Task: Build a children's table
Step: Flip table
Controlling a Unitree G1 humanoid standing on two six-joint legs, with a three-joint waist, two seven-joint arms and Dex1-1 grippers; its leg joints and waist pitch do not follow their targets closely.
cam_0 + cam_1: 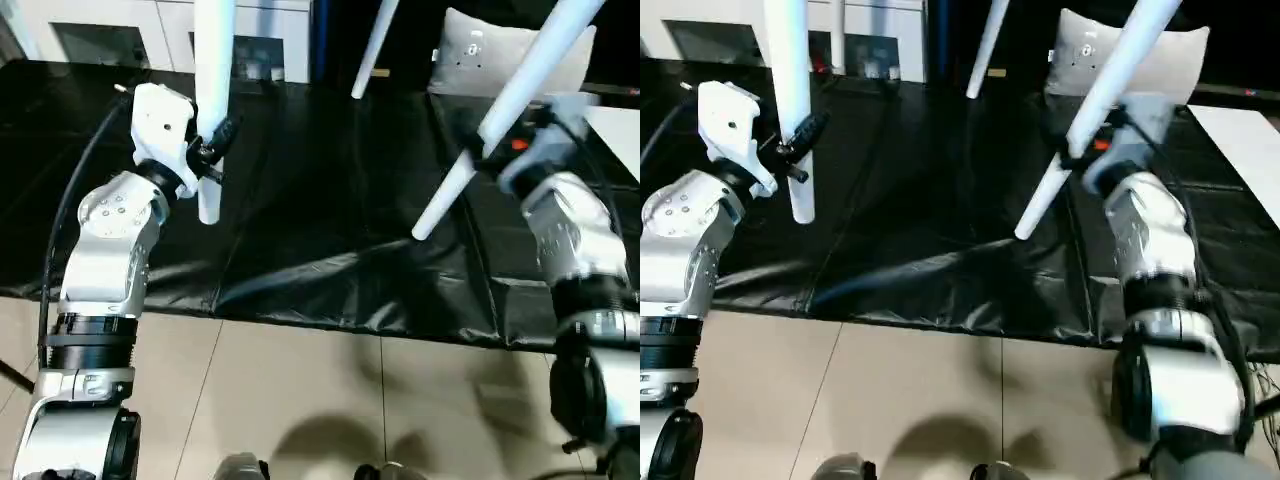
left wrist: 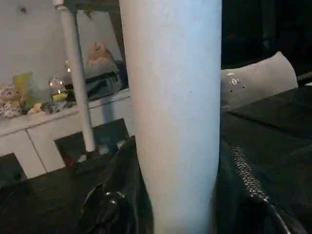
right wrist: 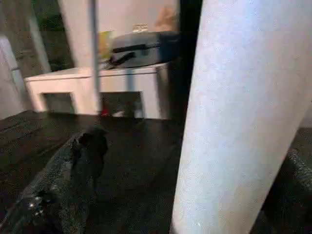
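The left gripper (image 1: pixel 212 140) is squeezing a white table leg (image 1: pixel 213 100) between its two black fingers. This leg is a smooth, round plastic tube, standing straight up and hanging just above the black cloth (image 1: pixel 300 230). The right gripper (image 1: pixel 500 140) has its fingers spread wide, and a second white leg (image 1: pixel 500 110) is leaning between them. It is getting thinner toward its low end. Farther back, past both grippers, a third leg (image 1: pixel 372 45) is sloping up above the shiny, wrinkled cloth.

A lab-like room: black-covered work table (image 1: pixel 300 250), white cabinets (image 2: pixel 29 146) topped with toys (image 2: pixel 19 97), tiled floor (image 1: pixel 300 400).
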